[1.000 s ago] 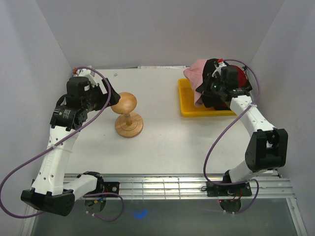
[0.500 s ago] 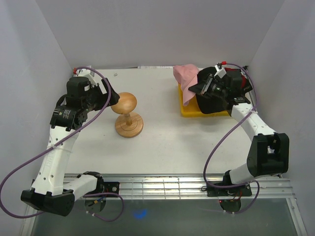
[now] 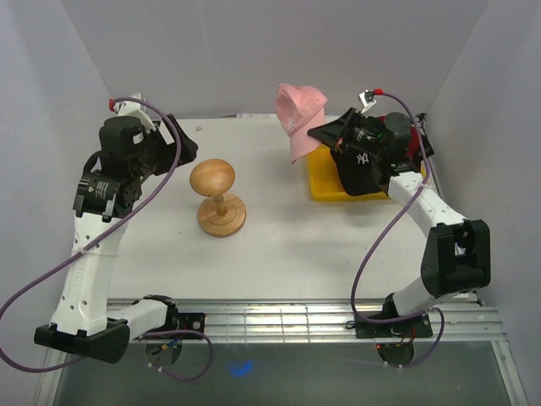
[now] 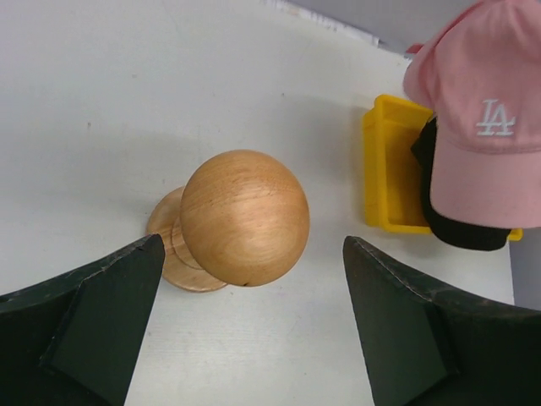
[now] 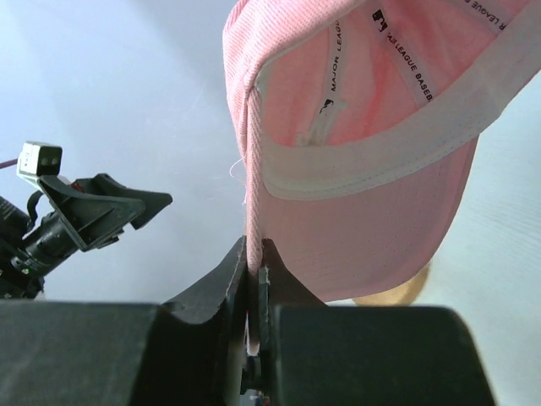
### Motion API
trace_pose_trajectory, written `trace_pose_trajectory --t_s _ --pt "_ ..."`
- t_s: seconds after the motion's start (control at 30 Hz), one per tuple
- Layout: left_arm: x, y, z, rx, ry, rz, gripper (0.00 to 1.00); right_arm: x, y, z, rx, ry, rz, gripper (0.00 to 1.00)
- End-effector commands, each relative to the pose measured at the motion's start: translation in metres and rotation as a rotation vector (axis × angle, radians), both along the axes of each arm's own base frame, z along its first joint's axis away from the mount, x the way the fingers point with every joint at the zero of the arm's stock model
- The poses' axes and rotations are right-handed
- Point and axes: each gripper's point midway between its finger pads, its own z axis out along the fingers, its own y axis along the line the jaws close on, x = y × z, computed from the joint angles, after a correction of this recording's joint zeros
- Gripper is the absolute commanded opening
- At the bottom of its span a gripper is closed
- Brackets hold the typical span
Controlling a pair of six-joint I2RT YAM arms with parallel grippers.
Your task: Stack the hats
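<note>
My right gripper [image 3: 317, 134] is shut on the edge of the pink cap [image 3: 300, 118] and holds it in the air left of the yellow tray [image 3: 319, 188]. In the right wrist view the cap [image 5: 363, 127] hangs open above the jaws, its rim pinched between them [image 5: 255, 275]. A black cap with a white NY logo [image 3: 362, 165] lies in the tray, with a red cap [image 3: 412, 139] partly hidden behind the arm. My left gripper [image 4: 249, 338] is open and empty above the wooden stand [image 4: 241, 218]. The left wrist view also shows the pink cap [image 4: 482, 144].
The round-topped wooden stand [image 3: 216, 190] stands left of the table's middle. The yellow tray [image 4: 390, 173] sits at the back right. White walls close in the table at the back and both sides.
My right gripper has lifted the pink cap out of the tray and carried it up and to the left. My left arm has risen and moved back a little.
</note>
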Motion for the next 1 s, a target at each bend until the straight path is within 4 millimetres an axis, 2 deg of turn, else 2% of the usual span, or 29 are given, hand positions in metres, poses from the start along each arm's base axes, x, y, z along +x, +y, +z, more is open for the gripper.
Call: trace_pose_trajectory --t_s 0.0,0.03,0.07,0.13,0.17,0.23,0.3,0.33,0.47,0.53,0.67,0.7,0.73,0.77,0.83,0.9,0.93,0.97 --pt "0.003 0.000 0.048 -0.040 -0.097 0.021 0.98 -0.025 0.030 0.063 0.095 -0.142 0.092 0.08" --pt "0.007 -0.001 0.051 -0.047 -0.094 0.024 0.98 -0.028 0.037 0.065 0.113 -0.134 0.094 0.08" --pt "0.007 -0.001 0.065 -0.060 -0.124 0.026 0.98 -0.041 0.051 0.073 0.150 -0.137 0.136 0.08" --pt "0.011 -0.004 0.072 -0.076 -0.133 0.023 0.98 -0.048 0.064 0.077 0.198 -0.126 0.147 0.08" --pt "0.011 -0.005 0.078 -0.083 -0.145 0.021 0.98 -0.059 0.076 0.081 0.222 -0.126 0.181 0.08" --pt "0.012 -0.007 0.078 -0.090 -0.142 0.015 0.98 -0.064 0.086 0.090 0.267 -0.122 0.184 0.08" --pt "0.015 -0.008 0.076 -0.093 -0.134 0.015 0.98 -0.078 0.100 0.097 0.305 -0.114 0.214 0.08" --pt "0.016 -0.008 0.075 -0.094 -0.131 0.017 0.98 -0.078 0.104 0.097 0.327 -0.104 0.208 0.08" --pt "0.018 -0.008 0.071 -0.084 -0.123 0.019 0.98 -0.099 0.131 0.096 0.404 -0.073 0.261 0.08" --pt "0.019 -0.006 0.071 -0.076 -0.123 0.024 0.98 -0.101 0.141 0.092 0.444 -0.048 0.273 0.08" --pt "0.019 -0.003 0.074 -0.061 -0.134 0.035 0.98 -0.122 0.166 0.078 0.483 0.008 0.342 0.08" --pt "0.020 -0.002 0.073 -0.053 -0.127 0.039 0.98 -0.121 0.171 0.066 0.479 0.037 0.334 0.08" --pt "0.019 0.000 0.079 -0.050 -0.139 0.045 0.98 -0.128 0.175 0.061 0.484 0.050 0.347 0.08" --pt "0.019 0.003 0.081 -0.044 -0.141 0.057 0.98 -0.133 0.175 0.061 0.503 0.052 0.357 0.08" --pt "0.020 0.004 0.080 -0.037 -0.138 0.062 0.98 -0.137 0.178 0.045 0.503 0.087 0.349 0.08" --pt "0.021 0.003 0.074 -0.037 -0.122 0.058 0.98 -0.139 0.175 0.038 0.509 0.098 0.333 0.08" --pt "0.023 0.002 0.069 -0.037 -0.110 0.058 0.98 -0.140 0.173 0.021 0.492 0.131 0.316 0.08" --pt "0.024 0.001 0.061 -0.033 -0.090 0.057 0.98 -0.141 0.171 0.016 0.492 0.135 0.311 0.08"
